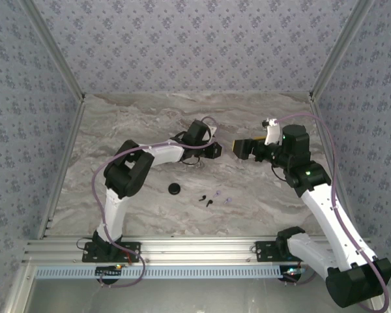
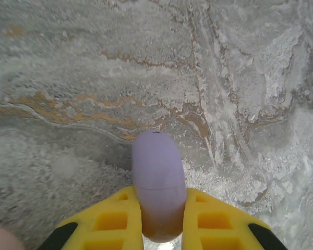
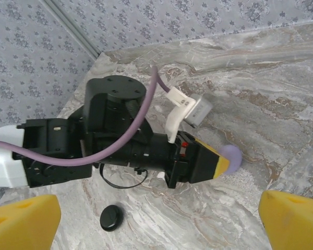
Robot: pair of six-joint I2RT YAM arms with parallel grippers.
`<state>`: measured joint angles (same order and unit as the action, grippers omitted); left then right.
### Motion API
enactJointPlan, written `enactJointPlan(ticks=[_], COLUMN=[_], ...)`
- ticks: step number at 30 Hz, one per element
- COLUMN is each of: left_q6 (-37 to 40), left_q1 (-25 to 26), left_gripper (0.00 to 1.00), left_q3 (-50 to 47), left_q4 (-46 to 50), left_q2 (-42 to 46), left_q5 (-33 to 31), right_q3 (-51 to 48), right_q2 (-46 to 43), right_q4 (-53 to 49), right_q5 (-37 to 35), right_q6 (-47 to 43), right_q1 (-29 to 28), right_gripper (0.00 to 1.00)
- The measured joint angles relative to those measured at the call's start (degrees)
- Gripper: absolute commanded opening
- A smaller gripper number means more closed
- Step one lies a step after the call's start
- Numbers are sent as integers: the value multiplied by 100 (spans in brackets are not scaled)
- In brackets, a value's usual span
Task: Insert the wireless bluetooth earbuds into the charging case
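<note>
On the table (image 1: 124, 124): earbuds (image 1: 210, 201) are lying loose (near a black case (image 1: 175, 189)).
Left gripper (image 2: 161, 211): jaws are clamping a lilac case (image 2: 156, 166).
Right gripper (image 1: 236, 148): jaws are standing wide apart.

The worktop (image 1: 150, 124) is grey-white marble veined with ochre and brown. The walls (image 1: 195, 39) carry pale lilac-grey paper with a small repeating flower sprig. The left end effector (image 2: 157, 197) has yellow fingers (image 2: 112, 221) tipped black, and the charging case (image 2: 156, 166) between them is plain lilac. The right end effector (image 3: 159, 208) is the same yellow. The round case (image 1: 174, 189) is black. Right of it lie two black earbuds (image 1: 208, 201) and two lilac earbuds (image 1: 225, 197). The left arm (image 1: 166, 153) and right arm (image 1: 326, 208) are white and black, with a purple cable (image 3: 144, 115).
</note>
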<state>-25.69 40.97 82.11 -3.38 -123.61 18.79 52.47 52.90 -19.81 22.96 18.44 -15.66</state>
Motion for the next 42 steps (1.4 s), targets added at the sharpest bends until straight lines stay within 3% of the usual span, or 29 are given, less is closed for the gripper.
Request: enactJointPlan(ticks=[5, 14, 21, 27, 30, 36, 42], left_q6=[-39, 227, 584, 691, 671, 313, -133], left_q1=[31, 28, -125, -612, -1008, -2164, -3110], left_gripper=[42, 55, 66, 72, 76, 84, 89], left_q3=[153, 85, -520, -1453, -2057, -3217, -4013], left_q4=[162, 535, 614, 308, 245, 192, 275], left_q2=[-59, 140, 1445, 2924, 3589, 4695, 5438], left_q5=[-42, -422, -682, -813, -918, -1056, -1086], right_q3=[-94, -157, -157, -157, -138, 490, 1801], right_q2=[-9, -22, 20, 361, 938, 2673, 4339], right_q4=[166, 442, 317, 109, 66, -195, -601], right_q5=[199, 514, 188, -476, -833, -1434, -2026], right_q6=[72, 162, -76, -446, -603, -885, -1200], right_q1=[17, 66, -166, -1019, -1738, -2903, -3753], right_gripper=[100, 100, 100, 95, 93, 90, 91])
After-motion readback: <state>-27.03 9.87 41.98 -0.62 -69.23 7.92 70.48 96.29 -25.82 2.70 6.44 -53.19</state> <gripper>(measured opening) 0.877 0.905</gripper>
